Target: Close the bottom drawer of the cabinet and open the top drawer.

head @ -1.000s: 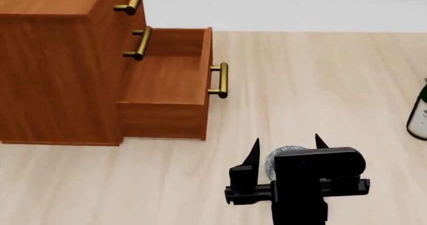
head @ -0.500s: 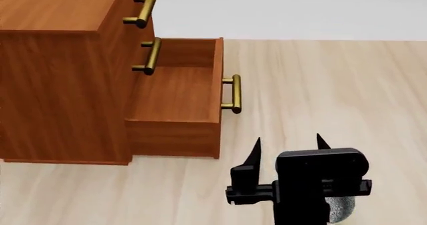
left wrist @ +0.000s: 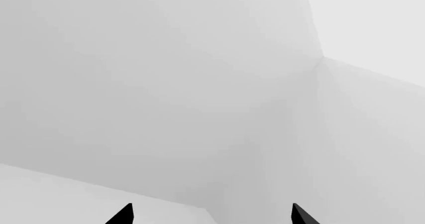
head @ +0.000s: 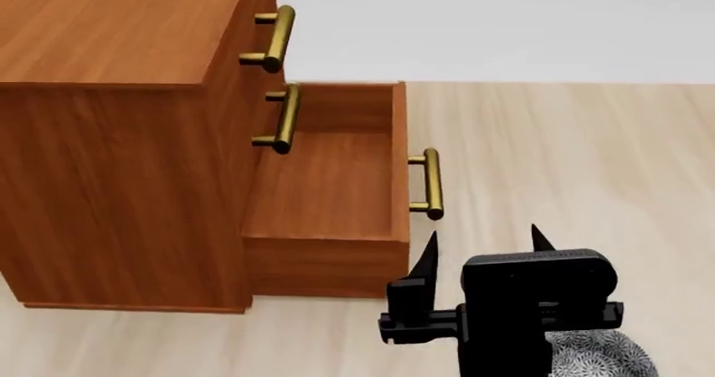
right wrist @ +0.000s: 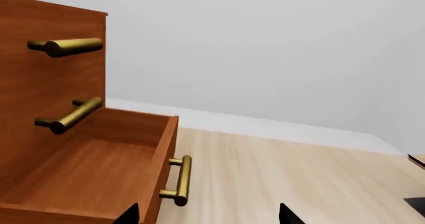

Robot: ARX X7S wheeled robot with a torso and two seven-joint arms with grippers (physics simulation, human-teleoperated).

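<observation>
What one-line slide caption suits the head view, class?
Open right gripper faces the pulled-out bottom drawer of the cabinet; top drawer shut.

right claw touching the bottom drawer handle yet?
Apart. In the right wrist view, bare tabletop shows between the right claw tips and the brass handle of the open bottom drawer; the tips are spread with nothing between them.

We are seeing the cabinet (head: 123, 176) showing reddish-brown wood grain, with the bottom drawer (head: 330, 193) wearing the same tone inside and out. Its handle (head: 428, 184) is gleaming brass, like the two above. The tabletop (head: 558, 159) is showing pale beige wood. The right gripper (head: 480, 247) is looking black beside a grey speckled bowl (head: 592, 356).
</observation>
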